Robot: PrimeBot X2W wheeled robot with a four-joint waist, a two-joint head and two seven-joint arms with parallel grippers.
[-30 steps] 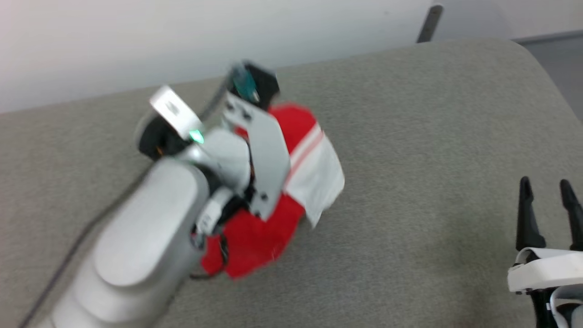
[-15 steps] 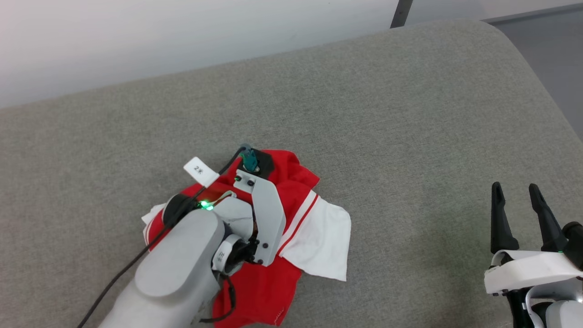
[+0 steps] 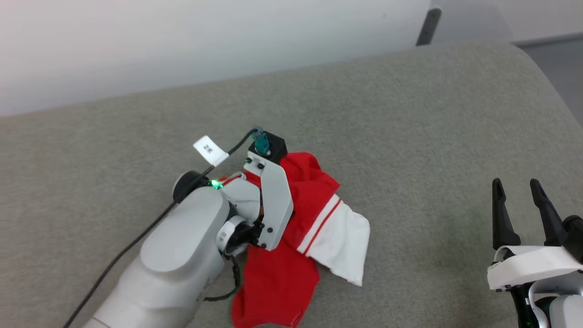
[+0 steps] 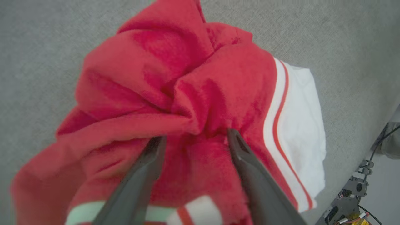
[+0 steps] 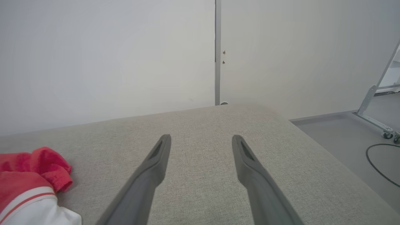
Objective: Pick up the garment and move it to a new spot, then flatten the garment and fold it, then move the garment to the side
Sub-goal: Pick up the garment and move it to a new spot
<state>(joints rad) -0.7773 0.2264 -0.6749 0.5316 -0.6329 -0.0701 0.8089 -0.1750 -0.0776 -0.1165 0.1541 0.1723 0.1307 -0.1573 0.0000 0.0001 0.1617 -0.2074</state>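
Observation:
The garment (image 3: pixel 282 273), a red shirt with a white sleeve end (image 3: pixel 341 241) and red-and-white stripe trim, lies crumpled on the grey cushioned surface (image 3: pixel 410 136). My left arm (image 3: pixel 182 246) reaches over it and its wrist hides the fingers there. In the left wrist view my left gripper (image 4: pixel 195 137) stands open, its fingertips pressed into the garment (image 4: pixel 175 78) with a bunched red ridge between them. My right gripper (image 3: pixel 515 183) is open and holds nothing at the lower right, well clear of the shirt. The right wrist view shows the right gripper (image 5: pixel 201 137) above bare cushion, with the garment (image 5: pixel 28 175) at far left.
The grey surface curves down at its right edge to the floor (image 5: pixel 343 137). A white wall runs behind it, with a dark post (image 3: pixel 428 25). A metal frame on casters (image 5: pixel 378 122) and a cable loop (image 5: pixel 375 165) are on the floor at right.
The head view has shifted. A second ago the garment hung blurred under my left wrist; now it rests on the surface with the white sleeve spread to the right. The right gripper stays open.

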